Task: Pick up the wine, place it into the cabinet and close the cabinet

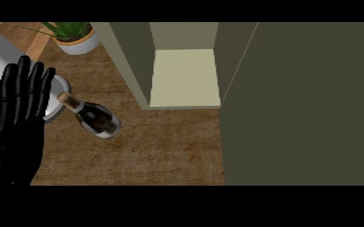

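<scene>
A dark wine bottle (96, 118) with a tan cork end stands upright on the brown counter. My left hand (22, 106) stands at the view's left edge, fingers straight and pointing up, just left of the bottle and not touching it. The olive-green cabinet (183, 77) stands open to the right of the bottle, showing a pale inner shelf. Its open door (298, 106) fills the right side of the view. My right hand does not show.
A potted green plant (74, 37) in a white pot stands at the back left. A grey round object (58, 101) lies partly hidden behind my left hand. Bare counter (171, 149) stretches in front of the cabinet.
</scene>
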Tool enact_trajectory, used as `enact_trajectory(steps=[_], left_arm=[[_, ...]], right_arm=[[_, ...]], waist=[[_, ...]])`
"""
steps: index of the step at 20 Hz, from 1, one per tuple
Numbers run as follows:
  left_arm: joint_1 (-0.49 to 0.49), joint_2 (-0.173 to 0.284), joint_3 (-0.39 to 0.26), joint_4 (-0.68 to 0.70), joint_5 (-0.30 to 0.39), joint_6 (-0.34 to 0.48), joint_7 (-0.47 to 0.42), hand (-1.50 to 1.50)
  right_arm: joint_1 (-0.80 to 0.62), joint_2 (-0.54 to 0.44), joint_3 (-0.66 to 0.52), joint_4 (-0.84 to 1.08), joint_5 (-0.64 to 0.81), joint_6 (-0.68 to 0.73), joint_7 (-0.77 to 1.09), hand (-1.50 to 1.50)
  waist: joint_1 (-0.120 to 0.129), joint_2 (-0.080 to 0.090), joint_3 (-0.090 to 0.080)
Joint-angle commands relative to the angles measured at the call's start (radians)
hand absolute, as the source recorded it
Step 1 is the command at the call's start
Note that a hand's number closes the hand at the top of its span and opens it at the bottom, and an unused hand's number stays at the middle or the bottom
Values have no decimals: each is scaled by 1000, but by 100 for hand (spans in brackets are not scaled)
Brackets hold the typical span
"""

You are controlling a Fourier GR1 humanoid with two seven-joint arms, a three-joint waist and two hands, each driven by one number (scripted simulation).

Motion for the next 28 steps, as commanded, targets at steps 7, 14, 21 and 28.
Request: enact_trajectory(steps=[7, 14, 21, 28], left_arm=[[-179, 25, 105, 324, 386, -212, 34, -150], [-322, 72, 173, 391, 563, -205, 197, -150], [-322, 101, 188, 345, 628, -187, 271, -150], [-311, 70, 139, 348, 576, -174, 238, -150]], right_arm=[[165, -1, 120, -30, -134, 161, 29, -150], [185, -76, 28, -172, -309, 210, 197, -150], [256, -38, 23, -266, -317, 226, 216, -150], [163, -53, -23, -310, -352, 199, 358, -150]], waist=[[-9, 48, 10], [18, 33, 13], [21, 32, 13], [22, 33, 12]])
